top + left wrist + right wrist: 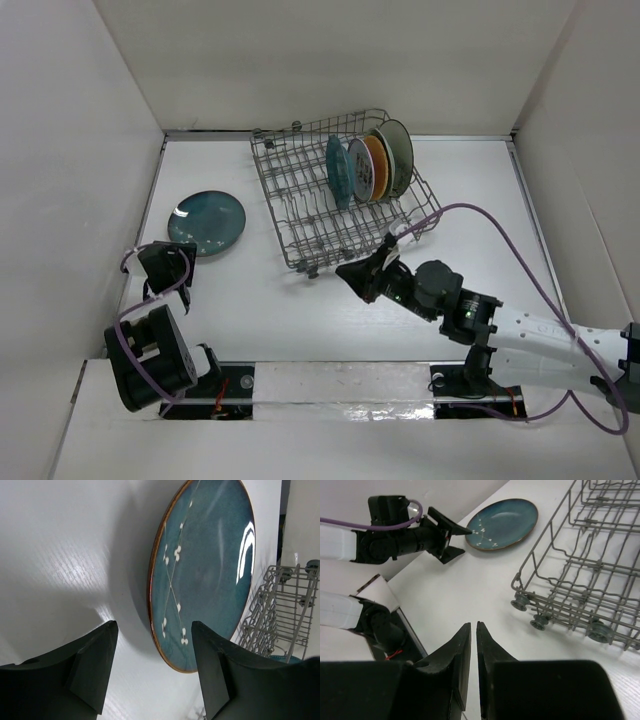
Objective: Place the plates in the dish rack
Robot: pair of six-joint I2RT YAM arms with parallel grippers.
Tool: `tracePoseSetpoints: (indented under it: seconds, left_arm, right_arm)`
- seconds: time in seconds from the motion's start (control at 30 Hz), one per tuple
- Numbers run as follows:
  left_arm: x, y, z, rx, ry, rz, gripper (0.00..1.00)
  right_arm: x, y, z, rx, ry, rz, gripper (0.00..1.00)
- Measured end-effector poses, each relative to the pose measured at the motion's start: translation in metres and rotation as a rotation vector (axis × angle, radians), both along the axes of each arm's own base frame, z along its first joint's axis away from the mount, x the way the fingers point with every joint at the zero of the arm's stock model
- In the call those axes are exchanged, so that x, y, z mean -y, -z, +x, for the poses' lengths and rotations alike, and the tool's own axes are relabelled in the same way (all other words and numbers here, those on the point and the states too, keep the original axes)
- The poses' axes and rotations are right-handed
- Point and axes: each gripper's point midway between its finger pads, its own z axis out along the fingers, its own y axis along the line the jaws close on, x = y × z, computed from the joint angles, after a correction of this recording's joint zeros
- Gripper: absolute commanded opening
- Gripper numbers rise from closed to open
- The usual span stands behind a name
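left claw (153,627) spread wide, ready to take the rim | dark teal plate (207,221) lying flat at my 11 o'clock, dish rack (300,200)'s 9 (other plates (370,165) stand between tines) | right claw (362,272) pressed together, empty, out of the way

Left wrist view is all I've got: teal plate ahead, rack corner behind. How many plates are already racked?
Observer: The top view shows five plates standing upright in the dish rack, on its far right side.
Operator: Right arm, what's it doing?
Observer: Right gripper is shut and empty, just off the rack's near edge.
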Motion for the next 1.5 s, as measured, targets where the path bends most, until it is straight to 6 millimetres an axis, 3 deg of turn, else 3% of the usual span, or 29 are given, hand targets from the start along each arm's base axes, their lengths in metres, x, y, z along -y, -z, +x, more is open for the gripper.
tracePoseSetpoints:
  seconds: [0.6,0.83,0.97,1.03,1.23,1.4,1.5]
  left_arm:
    - [0.006,0.014,0.022,0.078,0.021,-0.083,0.45]
    - [0.011,0.016,0.027,0.077,0.032,-0.09,0.21]
    - [0.011,0.02,0.026,0.06,0.026,-0.089,0.13]
    - [0.01,0.02,0.026,0.06,0.022,-0.091,0.0]
    - [0.008,0.006,0.034,0.129,0.026,-0.07,0.0]
    - [0.016,0.005,0.021,0.154,0.032,-0.075,0.0]
    - [0.02,-0.007,0.015,0.172,0.05,-0.049,0.0]
  right_arm:
    - [0.021,-0.005,0.027,-0.034,0.052,0.077,0.17]
    - [0.024,0.003,0.03,-0.054,0.06,0.075,0.17]
    - [0.029,-0.002,0.031,-0.049,0.064,0.091,0.17]
    - [0.033,-0.01,0.031,-0.037,0.072,0.113,0.18]
    - [0.039,-0.016,0.033,-0.027,0.085,0.127,0.19]
    - [0.032,-0.007,0.032,-0.047,0.056,0.106,0.26]
    - [0.024,0.001,0.033,-0.071,0.039,0.081,0.34]
